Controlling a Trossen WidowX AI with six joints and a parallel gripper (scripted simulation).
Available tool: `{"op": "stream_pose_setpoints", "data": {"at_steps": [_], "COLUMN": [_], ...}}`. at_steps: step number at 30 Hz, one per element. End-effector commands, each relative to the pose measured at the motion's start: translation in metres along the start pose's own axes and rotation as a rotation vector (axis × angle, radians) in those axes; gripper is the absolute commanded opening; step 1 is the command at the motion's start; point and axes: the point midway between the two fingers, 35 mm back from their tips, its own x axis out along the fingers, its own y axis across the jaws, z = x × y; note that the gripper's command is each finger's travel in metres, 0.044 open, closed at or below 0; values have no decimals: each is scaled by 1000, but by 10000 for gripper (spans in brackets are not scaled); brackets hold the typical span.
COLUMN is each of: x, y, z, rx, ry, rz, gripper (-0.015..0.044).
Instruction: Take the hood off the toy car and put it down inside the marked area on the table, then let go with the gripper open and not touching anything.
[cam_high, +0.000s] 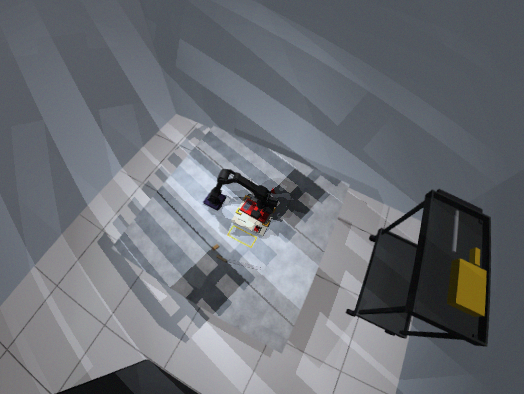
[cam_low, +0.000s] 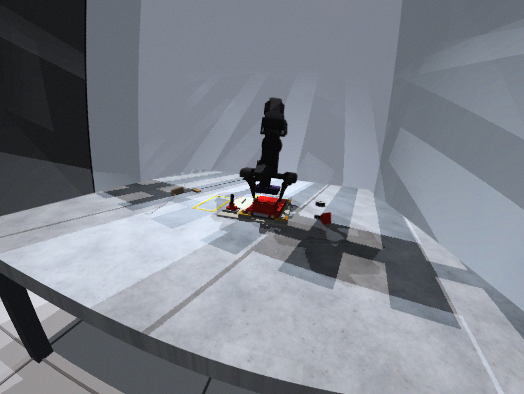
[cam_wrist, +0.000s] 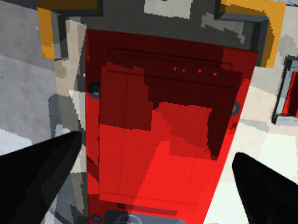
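The toy car is red and sits on a pale board between yellow corner brackets. Its hood fills the middle of the wrist view as a flat red panel with thin seams; its exact edges are hard to tell from the rest of the red body. My gripper is open and empty, pointing down just over the car, with one finger at each side of the red panel. In the top view the arm hides the fingertips. The marked area is a yellow outline beside the board.
A red part with an upright black stick stands on the board, between car and marked area. A red piece and a small black piece lie on the car's other side. A brown block and an orange block lie beyond the marked area.
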Motion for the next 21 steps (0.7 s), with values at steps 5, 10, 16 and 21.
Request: {"op": "stream_pose_setpoints", "data": {"at_steps": [5,10,16,21], "x": [5,7,10,13], "y": [0,0,-1,-1], "z": [0,0,0,0], "rx": [3,3,3,3], "ry": [0,0,1,1], "rz": [-5,-5,-5,-5], "gripper": [440,440,440,440]}}
